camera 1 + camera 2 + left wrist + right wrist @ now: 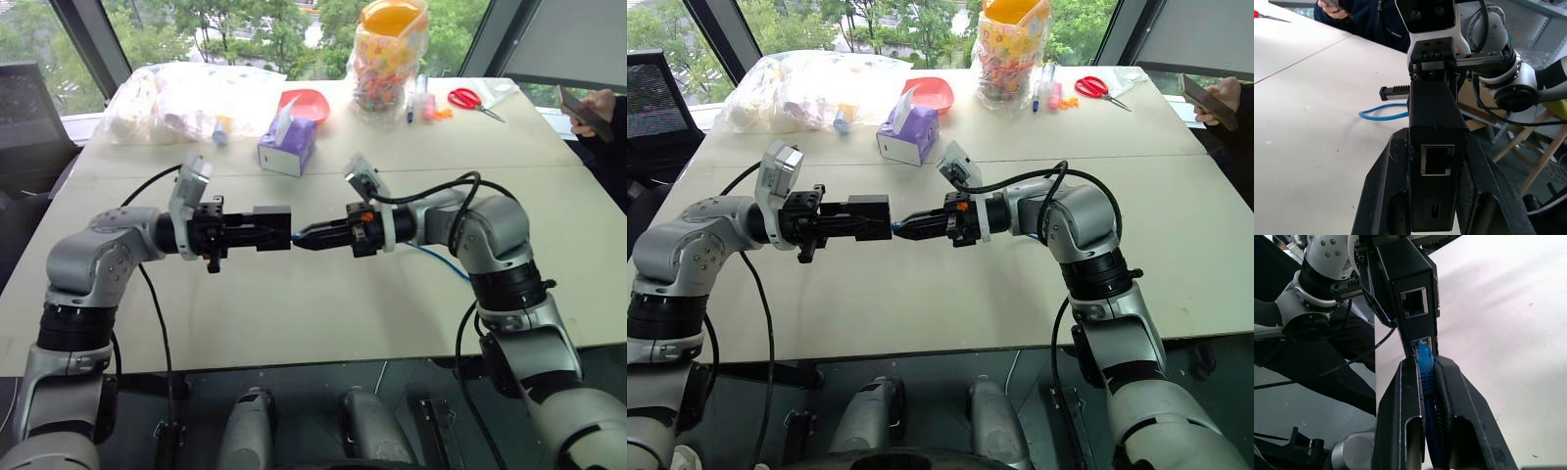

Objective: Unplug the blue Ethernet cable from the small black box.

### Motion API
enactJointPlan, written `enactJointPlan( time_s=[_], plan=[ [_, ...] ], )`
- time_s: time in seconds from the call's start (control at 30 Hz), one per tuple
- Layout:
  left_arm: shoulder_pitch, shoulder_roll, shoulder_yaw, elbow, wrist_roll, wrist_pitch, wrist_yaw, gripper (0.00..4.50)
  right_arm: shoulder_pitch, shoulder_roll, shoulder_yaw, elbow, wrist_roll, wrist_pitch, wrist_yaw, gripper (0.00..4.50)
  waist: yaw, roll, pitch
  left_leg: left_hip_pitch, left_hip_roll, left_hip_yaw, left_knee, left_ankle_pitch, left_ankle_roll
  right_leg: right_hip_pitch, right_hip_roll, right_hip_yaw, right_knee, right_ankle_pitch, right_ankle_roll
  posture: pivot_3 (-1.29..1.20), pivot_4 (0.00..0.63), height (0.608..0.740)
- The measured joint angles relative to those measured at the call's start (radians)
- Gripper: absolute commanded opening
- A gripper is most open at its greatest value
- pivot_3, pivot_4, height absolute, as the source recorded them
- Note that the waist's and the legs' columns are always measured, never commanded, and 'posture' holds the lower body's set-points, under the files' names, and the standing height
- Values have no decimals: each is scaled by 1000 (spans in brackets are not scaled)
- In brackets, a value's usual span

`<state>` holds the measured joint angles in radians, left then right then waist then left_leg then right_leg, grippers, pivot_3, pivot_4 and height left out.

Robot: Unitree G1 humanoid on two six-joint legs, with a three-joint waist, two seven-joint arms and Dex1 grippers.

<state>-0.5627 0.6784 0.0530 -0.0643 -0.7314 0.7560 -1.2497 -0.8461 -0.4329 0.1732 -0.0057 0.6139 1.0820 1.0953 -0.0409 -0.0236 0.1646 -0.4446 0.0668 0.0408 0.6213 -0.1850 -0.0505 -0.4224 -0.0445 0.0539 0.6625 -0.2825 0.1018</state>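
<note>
Two robot arms meet nose to nose above a pale table (323,313), working on a network plug held in mid-air between them. The left gripper (257,232), pointing level toward the right, is clamped on the small black box (271,227); its two black fingers (1382,196) press against the box's side walls, and the left wrist view shows an empty network socket on the box's face between them. The right gripper (307,237), reaching in from the right toward the left, has its fingers (1400,416) pressed together on the blue Ethernet cable (1425,377) just behind the plug, pinching the cord between the two pads. In the right wrist view the blue plug sits at the mouth of the lower port of the box, below a second, open socket; whether it is fully seated or partly out cannot be told. From the pinch the cable runs back under the right arm and trails across the table as a thin blue line (438,261) toward the right. Farther back on the table stand a purple tissue box (287,147) and a red bowl (306,103), with clear plastic bags (186,98) on the far left, a tall bag of colourful sweets (389,59) and red-handled scissors (470,100) on the far right. A person's hand holding a phone (588,110) shows at the right edge.
</note>
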Motion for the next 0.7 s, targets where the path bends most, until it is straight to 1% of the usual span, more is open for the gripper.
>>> enactJointPlan(
  time_s=[0.23,0.37,0.5,0.6,0.67,0.7],
  plan=[
    [12,29,5,-16,2,3,18,527,-4,-3,25,64,-10,-67,21,49,0,0,0,0,0,0,0,0,0,0,0,0,0,0,0,0,150,735],
    [28,54,37,-23,-25,19,14,527,-28,-58,12,218,-82,-145,9,49,3,-1,1,0,0,0,0,0,0,0,0,0,0,0,0,0,150,735],
    [54,72,64,-38,-44,24,23,527,-31,-63,4,339,-142,-255,3,49,-1,-1,1,0,0,1,-1,0,0,-1,0,0,0,0,0,0,150,735],
    [75,68,63,-53,-40,13,36,527,-64,-25,-5,473,-236,-423,-91,49,-5,0,1,0,0,1,-1,0,0,-2,0,1,0,1,3,0,150,735],
    [84,33,52,-55,-9,-29,66,527,-111,8,-15,592,-306,-538,-185,49,-4,0,2,0,0,1,-1,0,0,-2,0,1,0,1,3,0,150,735],
    [86,12,39,-54,22,-65,85,527,-133,22,-20,642,-332,-575,-225,424,-3,0,2,0,0,2,-1,0,0,-2,0,1,0,1,3,0,150,735]
  ],
)
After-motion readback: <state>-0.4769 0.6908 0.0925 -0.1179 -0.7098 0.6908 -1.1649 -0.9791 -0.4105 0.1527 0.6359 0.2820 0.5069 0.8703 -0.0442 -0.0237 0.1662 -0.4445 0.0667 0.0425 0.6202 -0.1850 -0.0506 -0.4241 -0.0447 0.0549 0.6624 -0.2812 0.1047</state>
